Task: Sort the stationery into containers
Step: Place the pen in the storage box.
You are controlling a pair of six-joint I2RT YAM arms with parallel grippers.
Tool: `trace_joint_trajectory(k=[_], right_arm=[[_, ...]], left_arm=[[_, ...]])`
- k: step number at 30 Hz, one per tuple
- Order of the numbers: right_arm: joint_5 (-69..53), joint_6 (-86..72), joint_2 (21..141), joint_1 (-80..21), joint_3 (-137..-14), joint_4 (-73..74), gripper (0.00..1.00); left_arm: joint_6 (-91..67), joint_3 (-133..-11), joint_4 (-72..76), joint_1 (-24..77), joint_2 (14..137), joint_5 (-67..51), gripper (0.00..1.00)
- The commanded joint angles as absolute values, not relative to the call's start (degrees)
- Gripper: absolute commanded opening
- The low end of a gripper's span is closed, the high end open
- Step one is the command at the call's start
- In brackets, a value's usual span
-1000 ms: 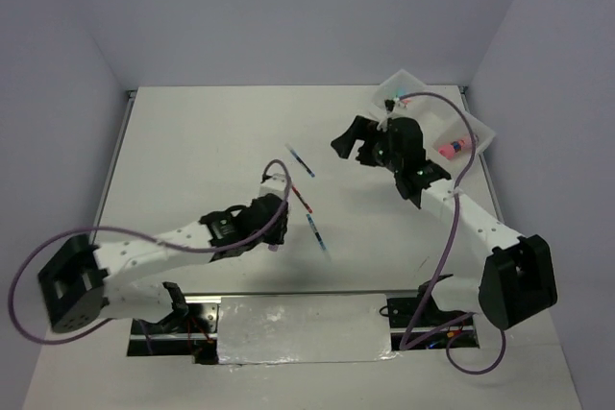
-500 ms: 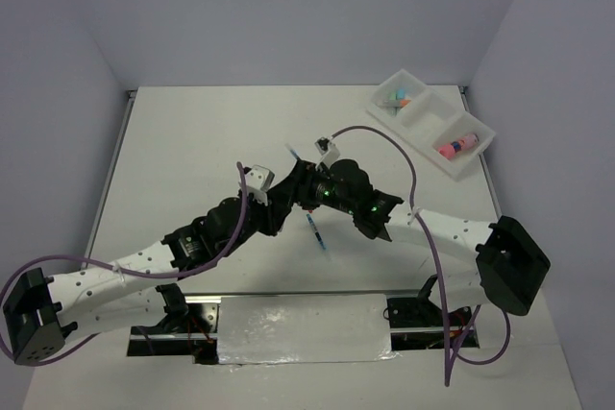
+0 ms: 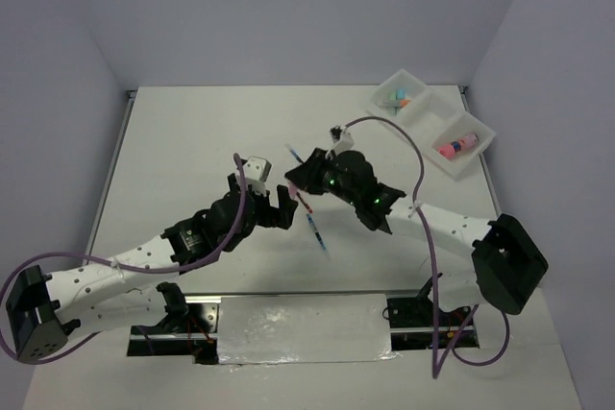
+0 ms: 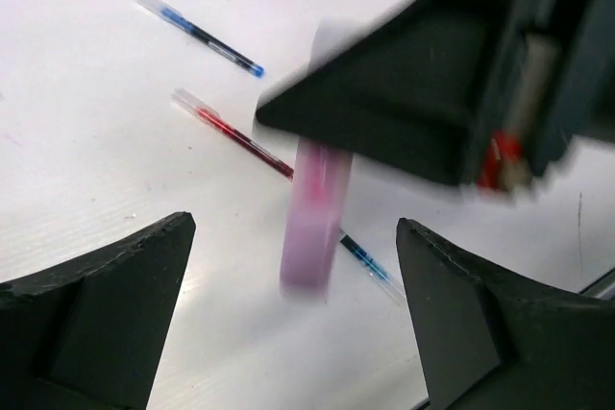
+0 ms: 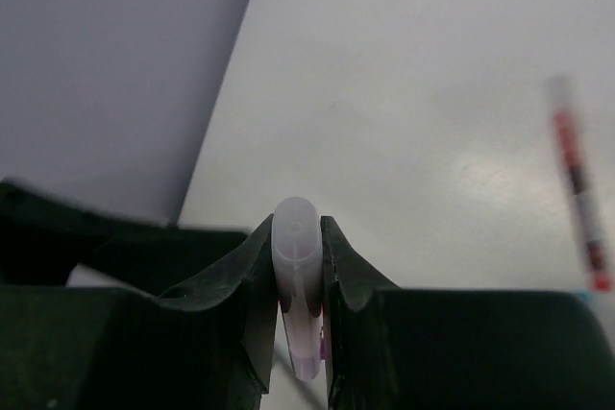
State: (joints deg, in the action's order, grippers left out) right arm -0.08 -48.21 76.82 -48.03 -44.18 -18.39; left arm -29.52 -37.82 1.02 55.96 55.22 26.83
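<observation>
The left gripper (image 4: 293, 226) stands spread wide and holds nothing. Its jaws sit either side of a purple highlighter (image 4: 313, 228), clear of it. The right gripper (image 5: 298, 271) pinches that highlighter at its top end, so it hangs above the table (image 3: 192, 141). Below lie a blue pen (image 4: 207, 40), a red pen (image 4: 235, 132) and a second blue pen (image 4: 370, 261). The white tray (image 3: 430, 122) sits at the far right.

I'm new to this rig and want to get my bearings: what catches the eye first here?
At the middle of the table, the right pincer holds a purple highlighter clamped, right in front of the open left pincer. A red pen and a blue pen lie beneath them. A white tray sits at the far right corner.
</observation>
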Motion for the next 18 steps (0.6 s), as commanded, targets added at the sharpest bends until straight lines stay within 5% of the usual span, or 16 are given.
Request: trace_joint_trajectory(k=[1, 10, 18], right_arm=[[5.1, -40.3, 80.0, -36.9, -50.3, -17.3, 0.00], [12.6, -27.2, 107.1, -12.9, -86.1, 0.2, 0.00], [16.3, -25.3, 126.7, -4.0, -117.8, 14.8, 0.07]], left_arm=[[-35.2, -43.6, -5.5, 55.7, 56.5, 32.0, 0.99], [-38.9, -42.4, -12.2, 55.6, 53.5, 31.2, 0.99], [-37.9, -41.9, -10.5, 55.4, 54.3, 29.4, 0.99]])
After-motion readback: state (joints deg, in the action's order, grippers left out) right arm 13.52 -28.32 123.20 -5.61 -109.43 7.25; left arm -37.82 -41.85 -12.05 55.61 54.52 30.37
